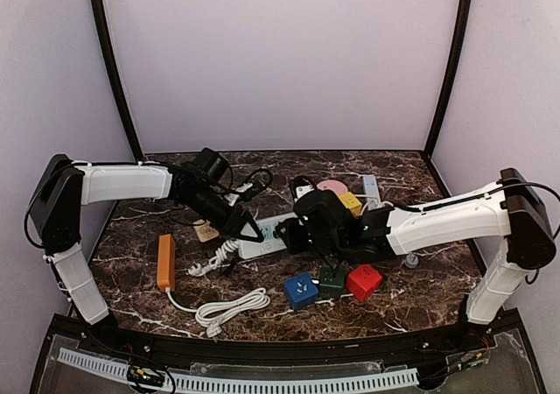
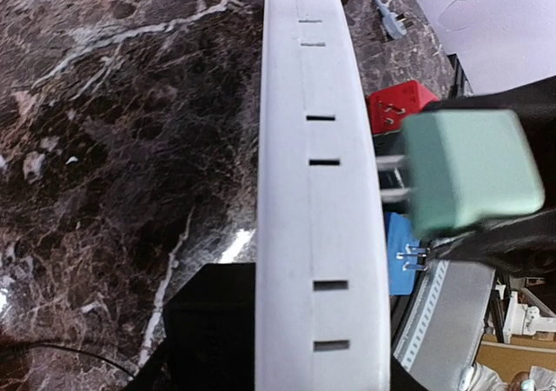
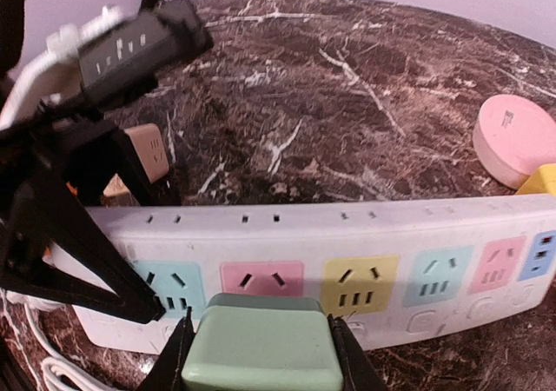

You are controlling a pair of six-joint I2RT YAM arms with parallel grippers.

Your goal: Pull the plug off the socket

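A white power strip (image 1: 261, 248) with coloured sockets lies across the middle of the table. My left gripper (image 1: 252, 232) is shut on its left end, and its black fingers (image 3: 78, 243) show in the right wrist view. In the left wrist view the strip (image 2: 317, 191) runs edge-on between my jaws. My right gripper (image 1: 293, 234) is shut on a pale green plug (image 3: 261, 347) in front of the pink socket (image 3: 262, 278). The plug (image 2: 469, 174) stands off the strip's face with its two metal prongs (image 2: 393, 178) bared. I cannot tell whether the tips are still in the slots.
Blue (image 1: 300, 291), dark green (image 1: 332, 280) and red (image 1: 364, 282) plugs lie in front of the strip. An orange plug (image 1: 165, 261) with a white coiled cable (image 1: 232, 306) is at front left. A beige adapter (image 1: 206, 230), a pink disc (image 1: 332, 186) and a yellow cube (image 1: 350, 203) lie behind.
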